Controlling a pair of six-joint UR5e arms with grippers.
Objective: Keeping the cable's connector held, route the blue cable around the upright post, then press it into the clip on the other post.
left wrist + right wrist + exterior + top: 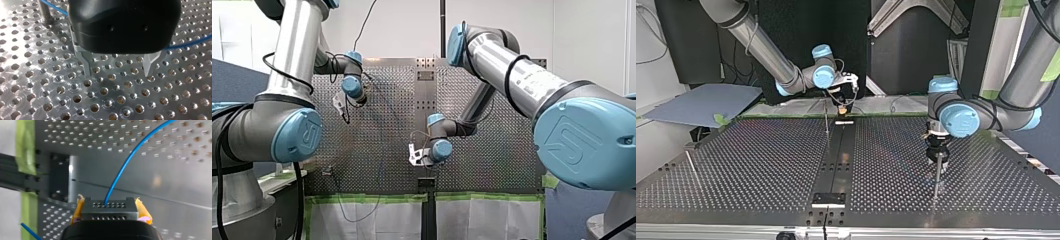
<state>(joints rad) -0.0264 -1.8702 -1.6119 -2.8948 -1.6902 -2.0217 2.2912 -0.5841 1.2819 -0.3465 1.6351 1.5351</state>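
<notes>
My right gripper (110, 207) is clamped on the connector (109, 213), and the blue cable (124, 168) leads away ahead of it. My left gripper (118, 68) hangs spread and empty. The cable runs crosswise behind its fingers, past the post (45, 11) beside it, so I judge my left arm the nearer.

Two silver-tubed arms with pale blue joint caps flank the perforated table (502, 160) in the front view. At the table's left side, my left arm (294, 50) carries a black cable looped around its tube and a round cap embossed with a logo. At the table's right side, my right arm (522, 80) wears black cable bands and a like embossed cap. Seen close, my left gripper (117, 73) has a rounded black housing with two small holes and tapering metal fingers (86, 66); my right gripper (108, 207) shows frayed yellow pads (142, 210) on a black body.
</notes>
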